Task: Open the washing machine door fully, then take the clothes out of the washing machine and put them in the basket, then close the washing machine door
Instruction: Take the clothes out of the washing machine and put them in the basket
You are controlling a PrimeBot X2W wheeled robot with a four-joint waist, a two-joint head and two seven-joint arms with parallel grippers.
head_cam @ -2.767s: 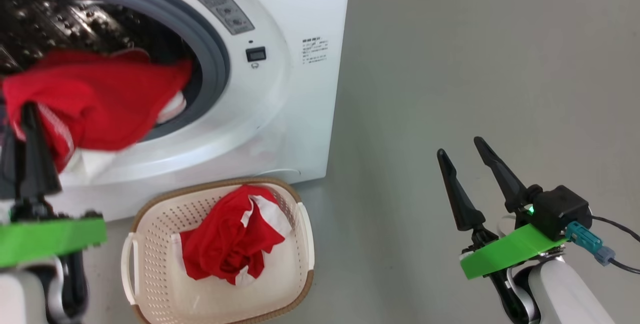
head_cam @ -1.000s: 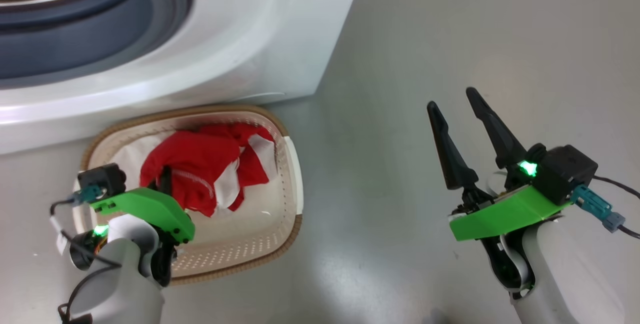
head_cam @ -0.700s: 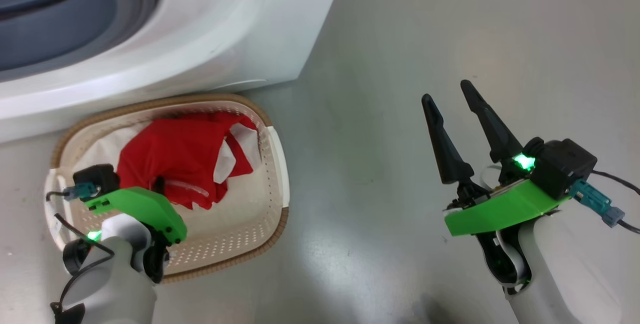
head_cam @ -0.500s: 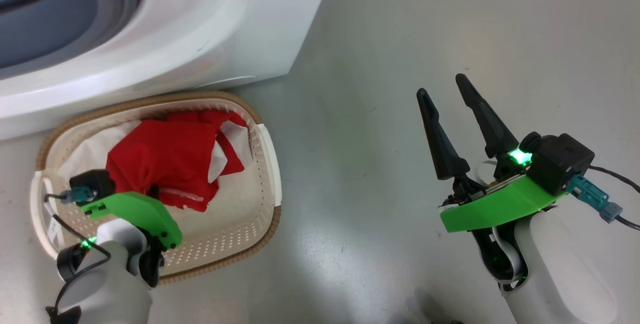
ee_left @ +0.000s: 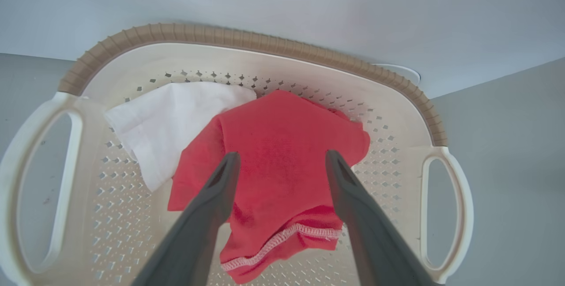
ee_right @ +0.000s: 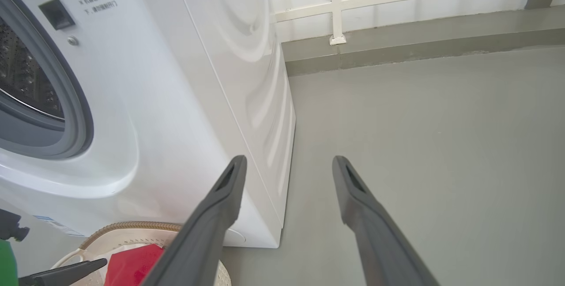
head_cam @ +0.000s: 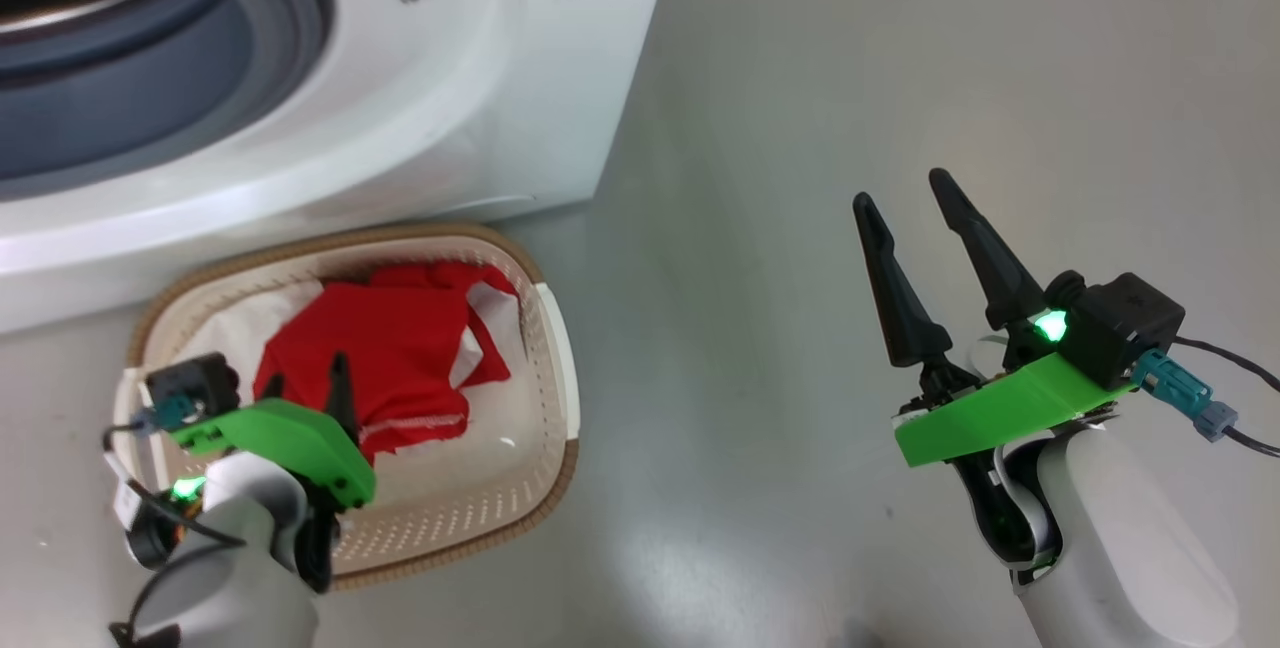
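The cream basket (head_cam: 558,348) with its brown rim stands on the floor against the front of the white washing machine (head_cam: 430,98). Red and white clothes (head_cam: 390,348) lie heaped inside it. My left gripper (head_cam: 306,378) hovers just above the heap, open, with the red cloth (ee_left: 282,144) lying loose below and between the fingers and a white panel (ee_left: 167,118) to the left. My right gripper (head_cam: 900,186) stands open and holds nothing over bare floor to the machine's right. The grey-ringed drum opening (head_cam: 100,48) shows no clothes in the visible part. The washing machine door is out of view.
Grey floor (head_cam: 900,48) stretches to the right of the machine. In the right wrist view a white railing (ee_right: 335,8) and a low kerb run behind the machine's side, and the basket's rim (ee_right: 132,226) sits at its foot.
My left gripper carried a red garment from the drum down into the basket, and its jaws have now opened, leaving the garment on the heap. The head view shifted slightly. The right arm has moved down a little.
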